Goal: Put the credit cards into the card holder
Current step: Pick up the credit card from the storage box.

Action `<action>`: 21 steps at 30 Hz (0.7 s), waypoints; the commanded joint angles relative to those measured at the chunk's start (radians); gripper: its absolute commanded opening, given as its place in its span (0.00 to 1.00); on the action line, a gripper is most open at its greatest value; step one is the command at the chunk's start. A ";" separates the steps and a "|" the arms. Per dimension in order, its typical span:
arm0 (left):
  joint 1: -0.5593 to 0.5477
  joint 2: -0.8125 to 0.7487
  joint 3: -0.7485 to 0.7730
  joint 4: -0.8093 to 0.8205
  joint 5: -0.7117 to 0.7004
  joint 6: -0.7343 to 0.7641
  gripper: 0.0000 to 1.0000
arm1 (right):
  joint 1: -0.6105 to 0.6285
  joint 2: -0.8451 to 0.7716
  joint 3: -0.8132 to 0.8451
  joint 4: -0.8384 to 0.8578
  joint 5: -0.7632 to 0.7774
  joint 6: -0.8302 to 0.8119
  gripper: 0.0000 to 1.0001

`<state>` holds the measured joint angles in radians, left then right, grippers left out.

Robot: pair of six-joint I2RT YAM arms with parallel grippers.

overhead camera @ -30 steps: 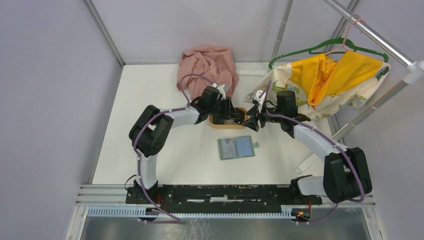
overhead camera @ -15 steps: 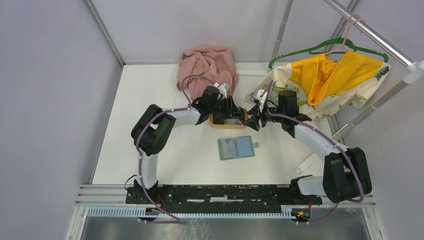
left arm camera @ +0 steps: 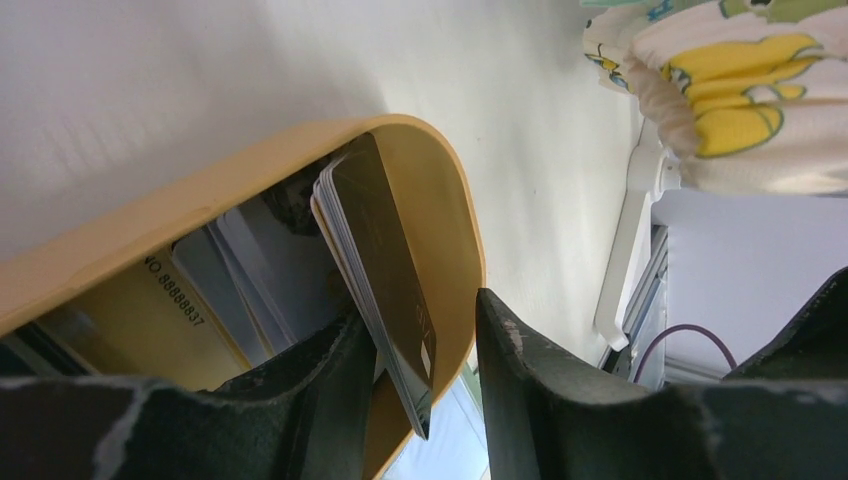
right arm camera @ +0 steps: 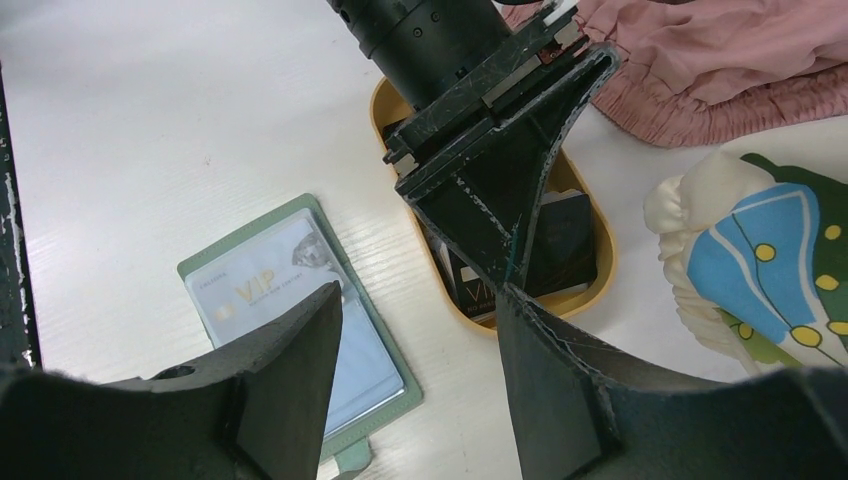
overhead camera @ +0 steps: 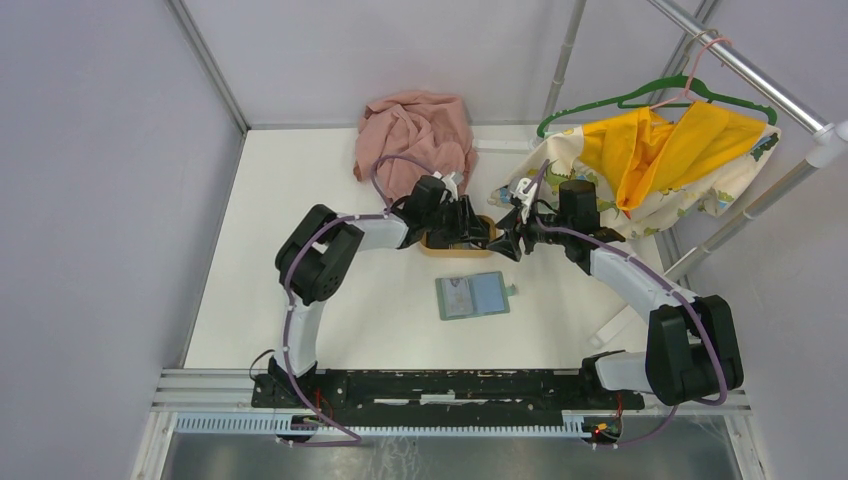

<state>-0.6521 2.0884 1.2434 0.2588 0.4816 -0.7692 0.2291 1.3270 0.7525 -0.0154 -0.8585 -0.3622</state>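
Left tool (left arm camera: pixel 423 318) farther in, astride credit cards (left arm camera: pixel 385 250)

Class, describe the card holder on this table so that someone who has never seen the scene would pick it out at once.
On the white table, find the oval tan tray near the middle, in front of the crumpled pink cloth. Just nearer the arm bases lies the card holder, opened flat. Only it is a thin rectangle, grey-green at the edge and blue-grey inside.
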 commanded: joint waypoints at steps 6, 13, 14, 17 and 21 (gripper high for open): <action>-0.007 0.058 0.140 -0.099 0.008 -0.098 0.48 | -0.012 -0.015 0.026 0.028 -0.033 0.016 0.63; -0.011 0.065 0.145 -0.121 -0.013 -0.118 0.48 | -0.016 -0.019 0.027 0.029 -0.037 0.019 0.64; -0.011 0.065 0.143 -0.121 -0.011 -0.121 0.48 | -0.017 -0.018 0.027 0.029 -0.037 0.019 0.63; -0.010 0.055 0.137 -0.104 -0.003 -0.136 0.46 | -0.019 -0.019 0.027 0.030 -0.039 0.020 0.63; -0.004 0.033 0.122 -0.093 -0.002 -0.146 0.45 | -0.023 -0.023 0.025 0.031 -0.042 0.022 0.64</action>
<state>-0.6567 2.1483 1.3582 0.1501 0.4732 -0.8696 0.2134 1.3270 0.7525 -0.0154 -0.8738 -0.3550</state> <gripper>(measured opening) 0.454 0.637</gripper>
